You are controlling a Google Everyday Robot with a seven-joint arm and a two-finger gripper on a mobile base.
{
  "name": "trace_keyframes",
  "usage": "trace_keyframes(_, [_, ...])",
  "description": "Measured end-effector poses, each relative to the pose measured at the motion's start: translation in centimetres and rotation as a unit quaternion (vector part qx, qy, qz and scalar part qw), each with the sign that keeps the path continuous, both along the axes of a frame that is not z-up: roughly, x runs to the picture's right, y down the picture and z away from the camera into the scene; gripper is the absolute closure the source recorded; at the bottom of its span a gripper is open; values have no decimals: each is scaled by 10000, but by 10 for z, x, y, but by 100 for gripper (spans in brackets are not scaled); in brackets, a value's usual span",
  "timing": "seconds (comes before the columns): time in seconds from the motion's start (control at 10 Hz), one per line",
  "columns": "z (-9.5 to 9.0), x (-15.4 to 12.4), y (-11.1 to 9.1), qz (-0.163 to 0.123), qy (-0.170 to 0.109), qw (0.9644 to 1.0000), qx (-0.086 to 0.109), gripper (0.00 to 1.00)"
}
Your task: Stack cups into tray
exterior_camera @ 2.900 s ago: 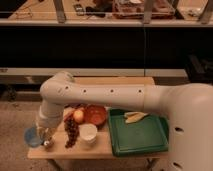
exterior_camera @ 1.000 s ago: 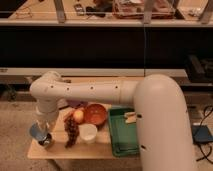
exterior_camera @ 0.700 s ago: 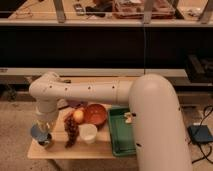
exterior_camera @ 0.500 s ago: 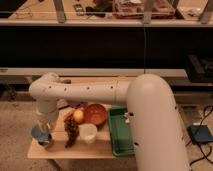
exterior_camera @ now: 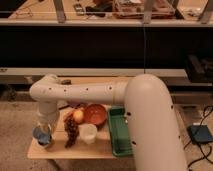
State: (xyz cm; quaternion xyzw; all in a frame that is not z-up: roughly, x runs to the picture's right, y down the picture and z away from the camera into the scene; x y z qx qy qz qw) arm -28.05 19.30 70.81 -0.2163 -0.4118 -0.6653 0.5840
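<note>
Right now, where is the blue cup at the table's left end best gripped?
Likely at its rim, from above: the blue cup stands upright, mouth up, with grapes close beside it. The gripper hangs just over it.

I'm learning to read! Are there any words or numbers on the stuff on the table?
None: no words, labels or numbers can be read on the tray, the orange bowl, the blue cup or the robot arm. The gripper is down at the blue cup, at the table's left end.
</note>
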Motion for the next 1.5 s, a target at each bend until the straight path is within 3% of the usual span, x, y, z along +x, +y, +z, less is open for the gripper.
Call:
trace_keyframes(0.1, [-2, -3, 1, -46, -2, 10000, 37, 59])
trace_keyframes(0.5, [-5, -2, 0, -86, 57, 9999, 102, 23])
trace_keyframes(0.8, [-6, -1, 0, -8, 32, 9999, 107, 20])
trace_keyframes(1.2, [-10, 7, -3, 497, -316, 9982, 80, 20])
trace_keyframes(1.5, [-11, 6, -2, 499, -336, 9982, 78, 20])
